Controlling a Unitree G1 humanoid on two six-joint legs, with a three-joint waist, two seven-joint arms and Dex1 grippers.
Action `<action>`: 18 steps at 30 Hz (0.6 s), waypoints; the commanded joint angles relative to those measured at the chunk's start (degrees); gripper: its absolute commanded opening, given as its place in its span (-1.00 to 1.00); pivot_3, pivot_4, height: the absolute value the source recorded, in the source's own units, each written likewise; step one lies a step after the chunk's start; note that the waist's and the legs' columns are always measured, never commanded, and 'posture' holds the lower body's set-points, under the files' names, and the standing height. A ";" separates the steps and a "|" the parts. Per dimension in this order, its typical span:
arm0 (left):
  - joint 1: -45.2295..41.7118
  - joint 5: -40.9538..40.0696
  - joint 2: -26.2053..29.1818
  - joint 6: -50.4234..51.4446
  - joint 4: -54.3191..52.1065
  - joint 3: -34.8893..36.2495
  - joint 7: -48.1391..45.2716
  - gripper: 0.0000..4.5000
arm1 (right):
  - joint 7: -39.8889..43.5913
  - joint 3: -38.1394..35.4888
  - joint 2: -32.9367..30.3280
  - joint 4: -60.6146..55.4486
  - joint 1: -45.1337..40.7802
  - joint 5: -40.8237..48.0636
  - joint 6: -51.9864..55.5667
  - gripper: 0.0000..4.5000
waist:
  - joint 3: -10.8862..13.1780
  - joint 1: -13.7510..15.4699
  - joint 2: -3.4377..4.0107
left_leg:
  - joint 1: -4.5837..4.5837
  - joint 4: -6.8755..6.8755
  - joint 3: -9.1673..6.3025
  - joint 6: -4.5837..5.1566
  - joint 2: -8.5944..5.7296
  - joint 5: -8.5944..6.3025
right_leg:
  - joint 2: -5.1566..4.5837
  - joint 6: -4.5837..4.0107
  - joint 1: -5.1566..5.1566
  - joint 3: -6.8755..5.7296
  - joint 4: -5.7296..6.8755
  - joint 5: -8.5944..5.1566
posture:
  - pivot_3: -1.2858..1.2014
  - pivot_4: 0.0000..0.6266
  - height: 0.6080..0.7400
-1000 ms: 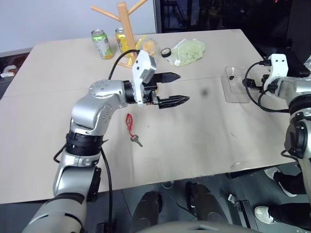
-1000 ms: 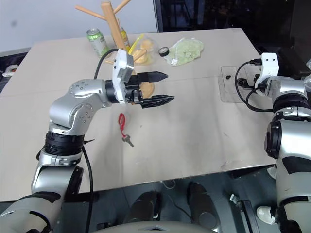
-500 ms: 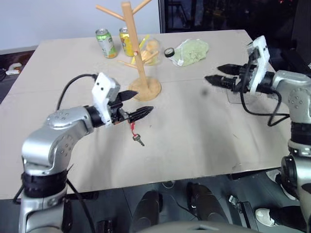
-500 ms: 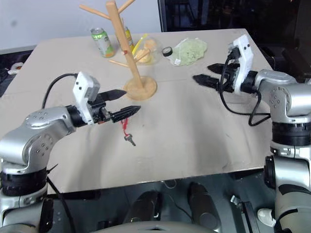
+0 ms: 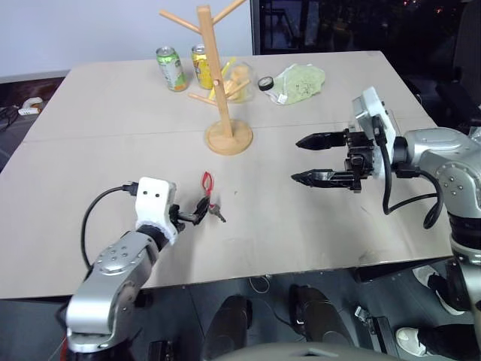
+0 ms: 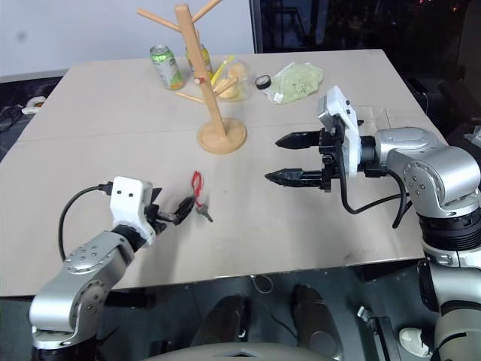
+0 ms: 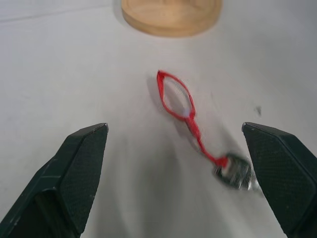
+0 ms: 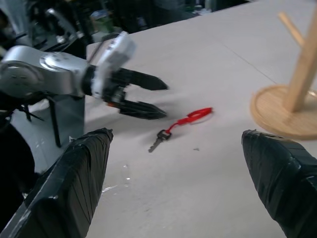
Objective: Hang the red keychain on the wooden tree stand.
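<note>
In the head camera's two views, one pale table (image 5: 316, 226) carries one light-wood tree stand with a round disc base and angled pegs (image 5: 223, 113), standing upright toward the far side; behind it are two drink cans, a green one (image 5: 172, 69) and a yellow one (image 5: 200, 66), plus one crumpled pale-green bag (image 5: 299, 81) and one small round black-rimmed object (image 5: 265, 83) beside it. One thin red cord keychain with a small dark metal key (image 5: 209, 194) lies flat on the table, nearer than the stand's base and apart from it. The left gripper (image 5: 201, 210) is low over the table with its two black fingers spread, their tips just beside the key end, holding nothing. The right gripper (image 5: 310, 159) hovers above the table to the right of the stand, its two fingers pointing leftward and wide apart, empty. In the left wrist view, the red loop and key (image 7: 190, 121) lie between that gripper's two spread fingers (image 7: 74, 173), with the edge of the disc base (image 7: 171, 17) beyond. In the right wrist view, one keychain (image 8: 181, 127) lies on the table between the left gripper (image 8: 148, 99) and the stand's base (image 8: 280, 114).
</note>
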 commanded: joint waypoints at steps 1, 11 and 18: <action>-1.54 2.89 -1.37 -3.09 1.55 -3.55 1.63 1.00 | 1.44 0.63 -1.03 -0.63 -1.33 -0.25 -2.03 0.99 | 0.00 -0.01 0.00 | -0.01 0.00 -0.01 0.00 0.00 0.00 | 0.00 0.00 0.00 -0.01 0.00 0.00 | 0.03 -0.52 1.00; -3.47 6.06 -9.56 5.60 -0.70 -5.36 11.49 1.00 | 0.65 0.57 -2.60 -0.68 -1.43 -0.03 -1.98 0.99 | -0.01 -0.02 -0.01 | -0.07 0.00 -0.01 0.00 -0.02 0.00 | -0.04 0.00 -0.03 0.00 -0.02 0.01 | 0.03 -0.52 1.00; -5.94 7.90 -9.65 7.09 1.93 -5.57 12.38 1.00 | -0.29 0.03 -2.84 -0.63 -2.06 0.65 -0.97 0.99 | -0.01 -0.01 -0.02 | -0.06 0.00 -0.01 0.00 -0.02 0.00 | -0.02 0.00 -0.04 -0.01 0.00 0.01 | 0.03 -0.52 1.00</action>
